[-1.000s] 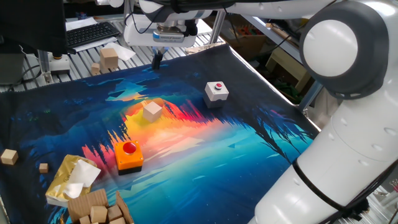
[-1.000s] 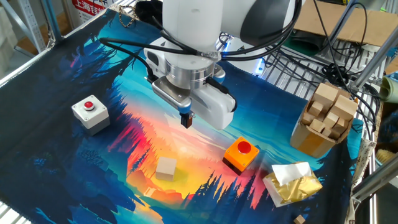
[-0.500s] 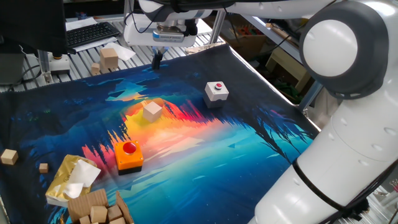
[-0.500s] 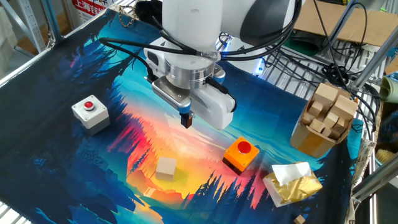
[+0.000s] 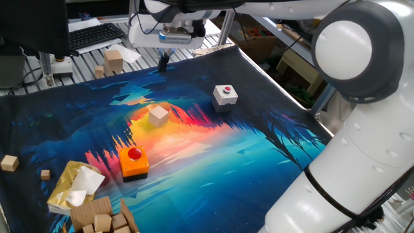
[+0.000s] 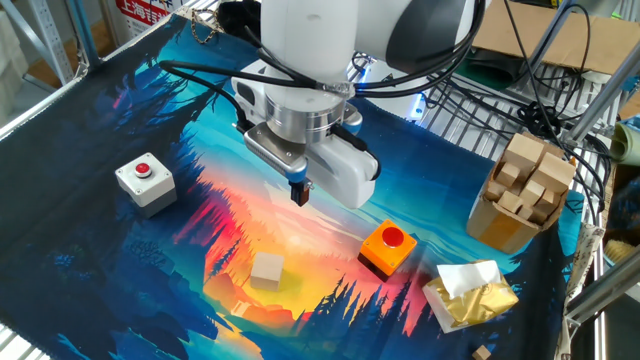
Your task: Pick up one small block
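At the near left edge of one fixed view stands a cardboard box packed with tan wooden blocks; in the other fixed view the same box sits at the far right, its blocks standing up above the rim, too crowded to count. Just beside it lies a yellow packet with white tissue spilling from its top. The small block rests alone on the orange part of the printed mat, free of any contact. The gripper hangs above the mat's far edge, well apart from the block, which lies nearer the camera; in the other fixed view the gripper is above and slightly right of the block. Its fingers are drawn together with no gap showing and nothing between them. There is one small block, one white button box with a red button, one orange button box, one taller tan block beyond the mat, and two tiny tan cubes at the left edge.
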Robot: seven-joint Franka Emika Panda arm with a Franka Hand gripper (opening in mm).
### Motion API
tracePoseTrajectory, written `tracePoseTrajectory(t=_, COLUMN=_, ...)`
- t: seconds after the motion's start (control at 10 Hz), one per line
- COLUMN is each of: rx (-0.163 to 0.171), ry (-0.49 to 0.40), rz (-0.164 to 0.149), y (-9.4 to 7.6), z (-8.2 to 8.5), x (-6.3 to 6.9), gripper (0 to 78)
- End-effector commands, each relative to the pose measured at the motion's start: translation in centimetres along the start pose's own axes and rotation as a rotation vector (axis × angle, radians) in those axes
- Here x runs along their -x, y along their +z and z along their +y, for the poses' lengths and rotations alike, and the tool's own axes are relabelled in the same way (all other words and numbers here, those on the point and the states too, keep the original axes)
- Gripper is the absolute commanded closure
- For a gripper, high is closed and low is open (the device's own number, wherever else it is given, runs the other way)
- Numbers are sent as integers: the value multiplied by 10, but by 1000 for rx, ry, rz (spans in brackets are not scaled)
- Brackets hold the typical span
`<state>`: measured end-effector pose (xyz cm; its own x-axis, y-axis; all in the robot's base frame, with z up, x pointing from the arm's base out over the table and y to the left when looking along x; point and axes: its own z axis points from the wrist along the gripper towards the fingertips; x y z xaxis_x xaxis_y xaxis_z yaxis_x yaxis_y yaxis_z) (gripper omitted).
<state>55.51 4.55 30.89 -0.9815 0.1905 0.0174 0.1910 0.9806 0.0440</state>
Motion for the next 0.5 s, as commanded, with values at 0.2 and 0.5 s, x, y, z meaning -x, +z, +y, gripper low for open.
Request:
tracePoseTrajectory(t=0.2, rx=-33, ry=3, rz=67, y=-1, z=0, x=1, gripper=776)
tracePoseTrajectory(t=0.5, rx=-87, ry=-15, rz=67, y=4, z=1, x=4, gripper=776)
